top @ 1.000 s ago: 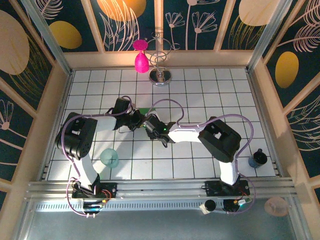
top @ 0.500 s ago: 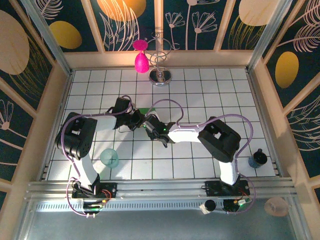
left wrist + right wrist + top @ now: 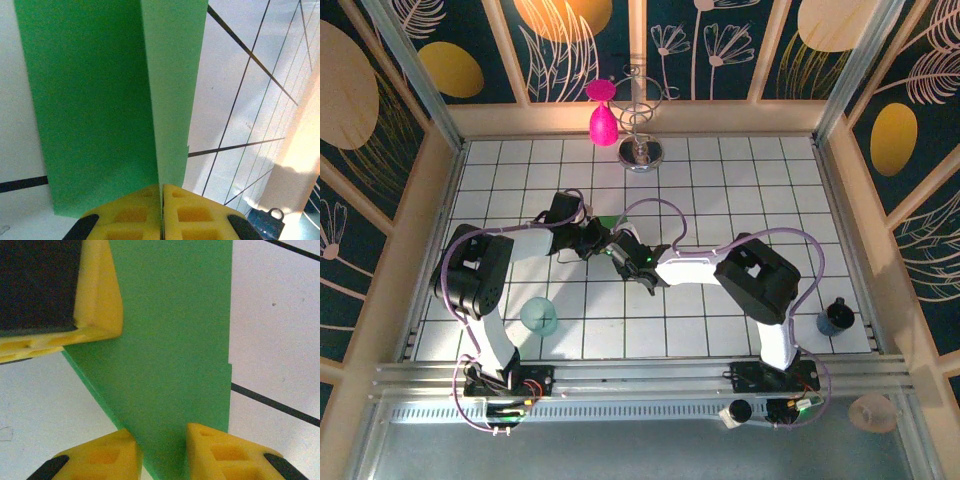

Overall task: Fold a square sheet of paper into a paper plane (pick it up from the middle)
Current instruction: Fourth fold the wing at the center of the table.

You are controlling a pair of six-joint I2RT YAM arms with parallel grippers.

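Tiny shifts only over the last second. Left arm's wrist (image 3: 561, 209) stayed put, and the left gripper (image 3: 592, 238) with it. Right gripper (image 3: 619, 243) crept left, following along the green paper (image 3: 607, 222). Right arm's elbow (image 3: 756, 275) drifted left by a hair too. Purple cable loop (image 3: 582, 201) at the left wrist seemed to bulge out slightly more.

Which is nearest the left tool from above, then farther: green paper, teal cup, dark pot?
1. green paper, pinched in the left tool itself.
2. teal cup, near left side.
3. dark pot, far right edge.
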